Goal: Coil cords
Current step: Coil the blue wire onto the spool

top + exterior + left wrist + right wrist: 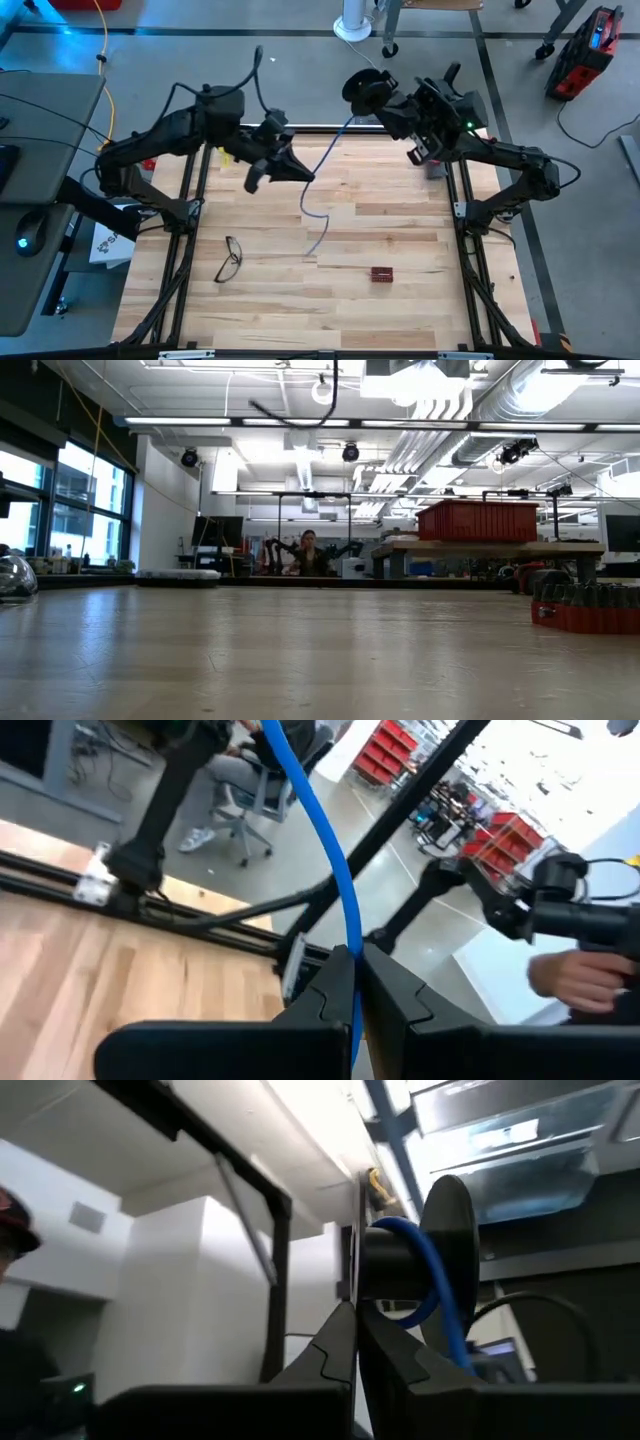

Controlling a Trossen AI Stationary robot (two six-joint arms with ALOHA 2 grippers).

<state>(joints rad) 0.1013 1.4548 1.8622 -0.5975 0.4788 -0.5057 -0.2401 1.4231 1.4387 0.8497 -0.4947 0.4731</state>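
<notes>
Running diagonally across the table (400, 320), the blue cord (325, 165) has its long axis from the near-centre boards up toward the far right. Eyeglasses (229, 258) lie near the left front, well apart from it. The left gripper (305, 175), above the far-left-centre area, has its fingers (335, 990) closed tight on the cord mid-length; the loose tail (315, 225) hangs below it and curls on the wood, pointing toward the front. A small red block (381, 273) sits right of the tail end. The cord's upper end wraps a black spool (362, 90), which the right gripper (375, 103) holds pinched shut at the far edge.
</notes>
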